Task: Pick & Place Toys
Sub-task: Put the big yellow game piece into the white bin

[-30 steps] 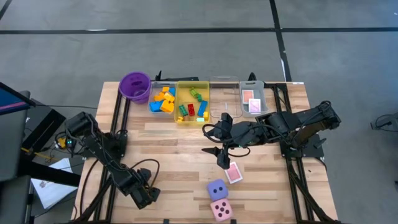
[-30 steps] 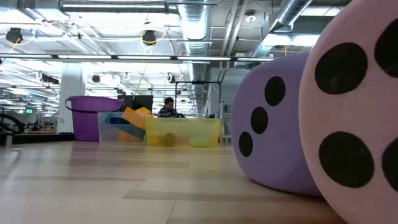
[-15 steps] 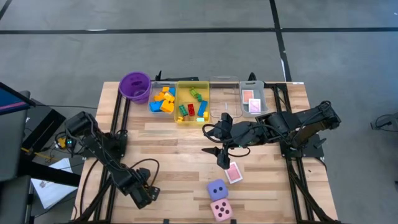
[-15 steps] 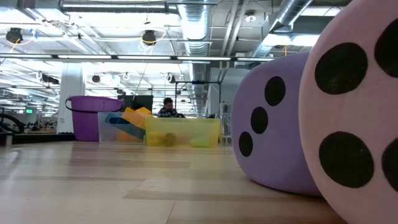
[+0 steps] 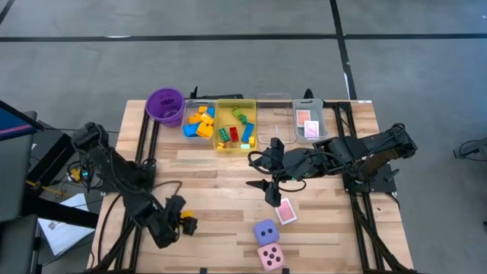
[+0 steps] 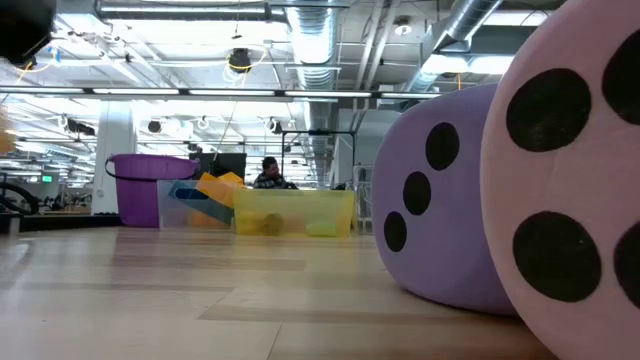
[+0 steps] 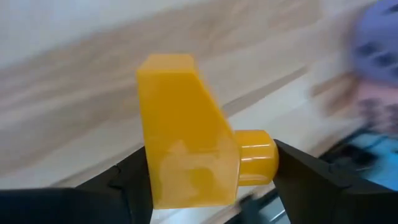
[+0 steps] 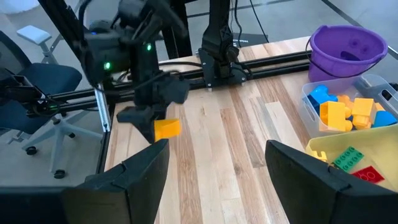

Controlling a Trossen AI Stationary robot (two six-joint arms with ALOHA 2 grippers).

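Left pincer (image 5: pixel 181 222), lower left of counter (image 5: pixel 213 179), clenched on yellow brick (image 7: pixel 186 134): rigid, light, slick plastic; grip flat sides. Right pincer (image 5: pixel 271 192) mid-frame, parted, empty.

Wooden table (image 5: pixel 221 190): purple cup (image 5: pixel 164 105), four trays (image 5: pixel 235 124), playing card (image 5: pixel 286 211), purple die (image 5: pixel 265 231), pink die (image 5: pixel 270 256).

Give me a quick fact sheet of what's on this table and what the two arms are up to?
Left gripper: near the table's front left, fingers shut on a yellow brick, lifted off the wood
Right gripper: mid-table, fingers open, empty, held high above the wood
Dice: purple die and pink die at the front edge
Back row: purple cup, clear tray of bricks, yellow tray of bricks
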